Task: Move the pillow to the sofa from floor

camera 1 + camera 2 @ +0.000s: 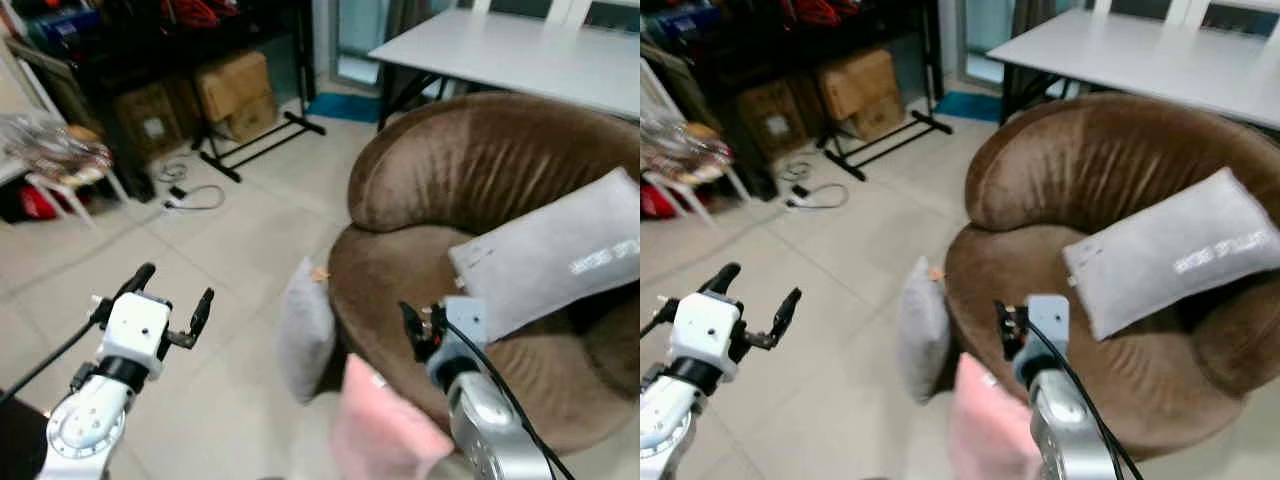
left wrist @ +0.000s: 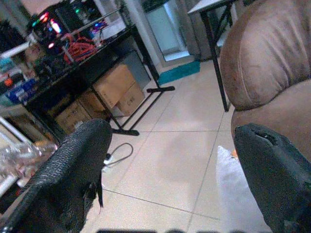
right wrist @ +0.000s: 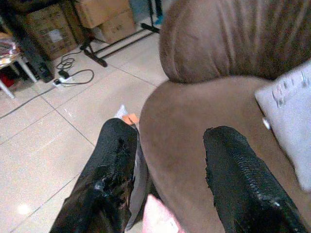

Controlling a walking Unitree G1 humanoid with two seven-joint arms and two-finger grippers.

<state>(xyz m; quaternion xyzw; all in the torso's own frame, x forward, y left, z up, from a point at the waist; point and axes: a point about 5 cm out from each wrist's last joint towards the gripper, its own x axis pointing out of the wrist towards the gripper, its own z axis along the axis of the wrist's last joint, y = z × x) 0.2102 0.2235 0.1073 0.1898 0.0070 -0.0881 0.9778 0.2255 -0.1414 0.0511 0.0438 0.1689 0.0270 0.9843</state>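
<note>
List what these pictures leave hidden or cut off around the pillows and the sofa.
- Pink pillow: its lower part is cut by the bottom edge of the eye views.
- Grey floor pillow: its far side is hidden against the brown sofa.
- Print on the grey sofa pillow: blurred in the left eye view.

Both head eyes look obliquely down at the round brown velvet sofa, while each wrist camera peers low along its black fingers, sharing that sofa's front edge.
</note>
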